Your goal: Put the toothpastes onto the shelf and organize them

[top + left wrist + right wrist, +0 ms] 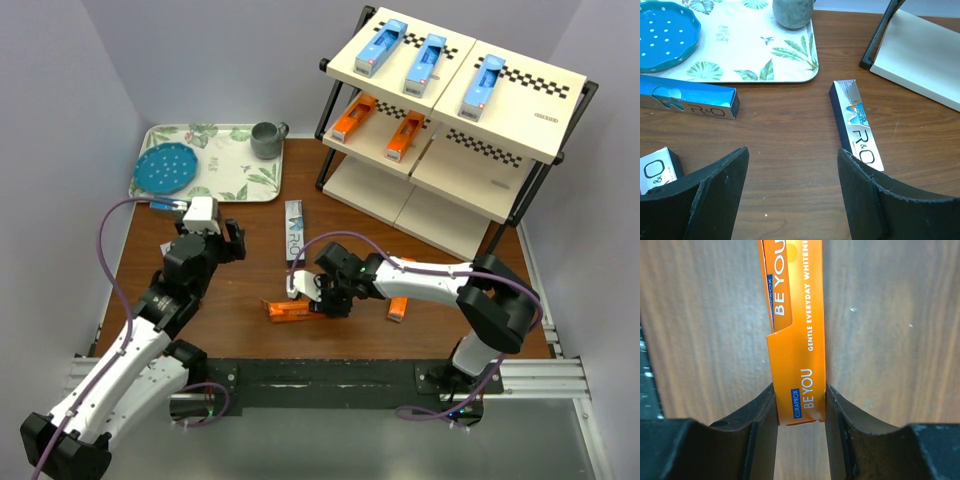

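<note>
A brown wooden desk [240, 280] sits between pale lilac walls. At its far right corner stands the shelf [530, 140], with three light blue toothpastes [425, 63] on the top board and two orange boxes [352, 117] on the board below. At the far left corner we see a leaf-patterned tray [230, 170] carrying a teal plate [167, 167] and a grey mug [267, 139].

Near the middle of the desk's near edge, our right gripper [305, 292] has its jaws drawn narrow against both long sides of an orange toothpaste [797, 340], clamping the end marked BE YOU. Whether the box touches the wood we cannot tell. Another orange carton [398, 308] lies just to the right, partly under that arm.

Our left gripper [792, 160] hangs over the desk's left half, jaws wide, with bare wood between them. Just past one finger lies a grey-and-teal toothpaste [856, 122], running toward the far edge, between the tray's near right corner and the shelf's foot. Along the tray's near edge lies a blue R&O box [690, 100], and a further box end [657, 167] shows beside the other finger.
</note>
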Controlling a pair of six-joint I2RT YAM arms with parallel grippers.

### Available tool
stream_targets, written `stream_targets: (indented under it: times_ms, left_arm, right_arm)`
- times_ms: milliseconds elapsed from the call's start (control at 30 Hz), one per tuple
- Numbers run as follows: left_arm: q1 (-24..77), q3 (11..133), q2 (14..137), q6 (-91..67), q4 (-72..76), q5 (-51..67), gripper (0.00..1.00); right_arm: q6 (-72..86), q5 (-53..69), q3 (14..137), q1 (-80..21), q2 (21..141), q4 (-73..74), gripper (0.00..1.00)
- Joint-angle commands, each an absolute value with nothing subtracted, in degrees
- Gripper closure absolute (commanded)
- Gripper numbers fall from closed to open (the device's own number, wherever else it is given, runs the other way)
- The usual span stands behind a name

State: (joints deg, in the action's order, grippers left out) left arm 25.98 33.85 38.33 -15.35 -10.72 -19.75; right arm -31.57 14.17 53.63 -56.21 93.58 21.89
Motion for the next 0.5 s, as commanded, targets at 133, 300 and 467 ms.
stream_targets:
  times_ms: [133, 300, 467]
  left_arm:
    - [25.66, 33.13, 36.83, -13.54, -6.77, -21.61, 0.24]
    - [25.66, 32.96, 33.58, -14.5, -6.94, -25.74, 0.24]
    - [25.66, 32.96, 30.68, -13.98, -4.84, -29.44, 0.24]
  right_arm:
    - [-17.42, 25.13, 53.35, -54.06, 88.69, 16.27, 0.83]
    - [-1.98, 26.81, 49.32, -50.63, 79.92, 8.2, 0.84]
    - [13.86, 23.56, 44.05, -45.37, 70.59, 1.24, 0.84]
